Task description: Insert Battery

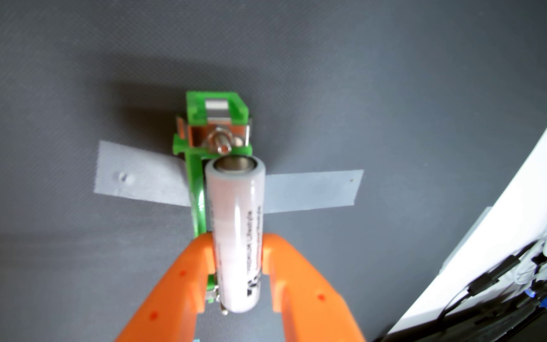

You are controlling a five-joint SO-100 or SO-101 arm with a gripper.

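In the wrist view, a white cylindrical battery (236,204) with dark print lies lengthwise between my orange fingers (196,263). My gripper (237,243) is shut on its near half. Beneath and beyond it is a green battery holder (214,105), fixed to the dark grey mat by a strip of grey tape (140,184). The battery's far metal end sits just short of the holder's metal contact (221,143). The battery covers most of the holder's slot. Only the left green rail (196,197) shows beside it. Whether the battery touches the holder cannot be told.
The dark grey mat (68,98) fills most of the view. A white curved edge (495,197) runs down the right side. Beyond it, at the lower right, are black and white cables (528,279) and clutter.
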